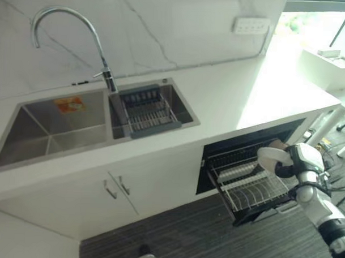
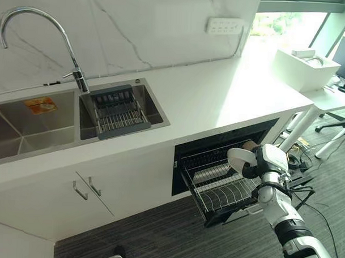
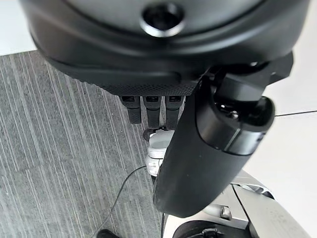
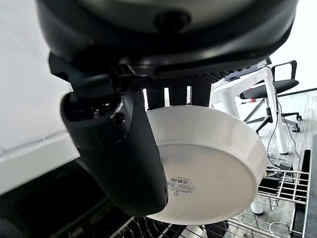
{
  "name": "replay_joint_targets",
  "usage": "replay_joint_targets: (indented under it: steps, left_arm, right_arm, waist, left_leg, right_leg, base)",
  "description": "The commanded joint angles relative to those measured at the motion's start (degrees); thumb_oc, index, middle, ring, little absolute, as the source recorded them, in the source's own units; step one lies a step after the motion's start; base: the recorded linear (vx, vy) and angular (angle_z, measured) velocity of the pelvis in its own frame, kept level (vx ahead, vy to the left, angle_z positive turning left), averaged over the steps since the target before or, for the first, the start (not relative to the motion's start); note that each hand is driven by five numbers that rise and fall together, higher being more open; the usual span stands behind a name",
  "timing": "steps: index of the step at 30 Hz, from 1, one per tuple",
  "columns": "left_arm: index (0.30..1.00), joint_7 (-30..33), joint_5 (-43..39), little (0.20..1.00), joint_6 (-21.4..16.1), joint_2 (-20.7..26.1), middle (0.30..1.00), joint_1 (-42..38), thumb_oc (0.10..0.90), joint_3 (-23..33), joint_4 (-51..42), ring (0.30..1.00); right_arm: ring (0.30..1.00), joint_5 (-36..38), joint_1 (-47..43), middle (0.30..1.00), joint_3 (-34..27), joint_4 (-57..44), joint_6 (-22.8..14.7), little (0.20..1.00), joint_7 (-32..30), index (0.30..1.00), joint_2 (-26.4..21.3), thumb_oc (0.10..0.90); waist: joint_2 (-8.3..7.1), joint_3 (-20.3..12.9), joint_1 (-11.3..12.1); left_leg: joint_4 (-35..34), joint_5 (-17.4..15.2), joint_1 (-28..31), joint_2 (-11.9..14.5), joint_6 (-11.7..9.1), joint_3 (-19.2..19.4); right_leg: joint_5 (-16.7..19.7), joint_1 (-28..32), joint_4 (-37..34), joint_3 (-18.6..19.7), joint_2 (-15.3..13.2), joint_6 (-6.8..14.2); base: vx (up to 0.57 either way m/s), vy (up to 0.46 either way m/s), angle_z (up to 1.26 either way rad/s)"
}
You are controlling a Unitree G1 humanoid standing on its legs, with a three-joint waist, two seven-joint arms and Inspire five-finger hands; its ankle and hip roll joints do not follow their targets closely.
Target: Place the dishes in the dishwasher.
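Note:
My right hand is shut on a white dish, with the thumb across its underside and the fingers over its rim. In the eye views the dish hangs over the back of the pulled-out wire rack of the dishwasher, which sits under the counter to the right of the sink. A pale item lies in the rack; I cannot tell what it is. My left hand hangs over the carpet, open, with straight fingers and nothing in it.
A double sink with a tall tap is set in the white counter; a grey drainer basket fills its right basin. Cabinet doors are below. A white desk and an office chair stand to the right.

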Motion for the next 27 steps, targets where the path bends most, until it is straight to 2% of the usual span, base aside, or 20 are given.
replay_joint_targets:
  steps: [1, 4, 11, 16, 18, 21, 27]
  left_arm:
    - [0.9, 0.61, 0.22, 0.9, -3.34, 2.28, 0.9, -5.1, 0.8, -1.93, -4.03, 0.9]
    - [0.9, 1.3, -0.08, 0.9, -3.09, 2.84, 0.9, -5.23, 0.8, -2.87, -4.31, 0.9]
    - [0.9, 0.57, -3.81, 0.9, -6.38, 3.05, 0.9, -9.54, 0.8, -6.05, -3.11, 0.9]
    - [0.9, 0.2, -6.04, 0.9, -8.02, 2.02, 0.9, -9.49, 0.8, -7.59, -3.5, 0.9]
    - [0.9, -0.15, -7.19, 0.9, -7.63, 2.01, 0.9, -9.2, 0.8, -7.88, -4.2, 0.9]
    - [0.9, -1.03, -9.02, 0.9, -7.64, 2.49, 0.9, -8.81, 0.8, -8.25, -5.99, 0.9]
    - [0.9, -1.1, -9.89, 0.9, -7.76, 2.58, 0.9, -8.88, 0.8, -9.7, -7.93, 0.9]
  right_arm:
    - [0.3, -1.32, -11.92, 0.3, -2.78, 1.84, -1.12, 0.3, -8.3, 0.3, -2.68, 0.4]
    - [0.3, 0.43, -14.04, 0.3, -2.37, 4.83, 0.47, 0.3, -10.12, 0.3, -1.68, 0.4]
    - [0.3, 5.8, -27.25, 0.3, 1.83, 14.39, 0.02, 0.3, -13.26, 0.3, -3.73, 0.4]
    - [0.3, 6.28, -31.46, 0.3, 4.07, 19.05, 0.28, 0.3, -13.15, 0.3, -4.79, 0.4]
    - [0.3, 6.79, -32.65, 0.3, 4.42, 20.96, -0.66, 0.3, -11.96, 0.3, -5.12, 0.4]
    - [0.3, 5.8, -35.23, 0.3, 5.94, 25.17, 0.14, 0.3, -9.87, 0.3, -5.57, 0.4]
    - [0.3, 4.54, -37.74, 0.3, 7.4, 27.96, 0.2, 0.3, -9.13, 0.3, -5.66, 0.4]
  waist:
    - [-0.82, 0.44, 1.12]
    - [-0.46, 0.96, 1.89]
    - [2.42, 6.49, 2.73]
    - [4.72, 8.25, 2.71]
    - [5.61, 8.57, 2.76]
    - [7.42, 9.63, 3.18]
    - [9.13, 11.29, 3.57]
  left_leg:
    - [10.45, -12.44, 1.83, 1.13, -1.72, -1.82]
    - [10.45, -12.34, 1.27, 0.85, -1.71, -2.52]
    - [10.45, -11.38, -4.51, -0.57, -1.49, -4.49]
    - [10.45, -11.15, -5.95, -1.41, -1.3, -4.67]
    - [10.45, -11.04, -6.39, -1.69, -1.33, -4.67]
    - [10.45, -10.92, -7.41, -2.45, -1.3, -4.79]
    - [10.45, -10.56, -8.69, -3.09, -1.3, -4.99]
  right_leg:
    - [-1.94, 0.05, 1.54, -5.18, -0.62, 0.06]
    - [-1.68, -0.17, 1.54, -5.63, -0.98, 0.14]
    - [0.53, -6.73, 1.54, -4.06, -2.91, 0.54]
    - [0.88, -8.81, 1.54, -2.44, -3.55, 0.66]
    - [0.97, -9.43, 1.54, -2.09, -3.88, 0.72]
    - [1.28, -10.73, 1.54, -1.59, -4.89, 0.96]
    - [1.72, -12.2, 1.54, -1.19, -5.63, 0.9]
  base:
    - [0.08, -0.019, 0.15]
    - [0.04, -0.031, 0.13]
    - [-0.19, 0.008, 0.08]
    - [-0.02, 0.05, 0.04]
    - [0.02, 0.073, -0.07]
    - [0.03, 0.076, -0.04]
    - [0.01, 0.025, 0.0]
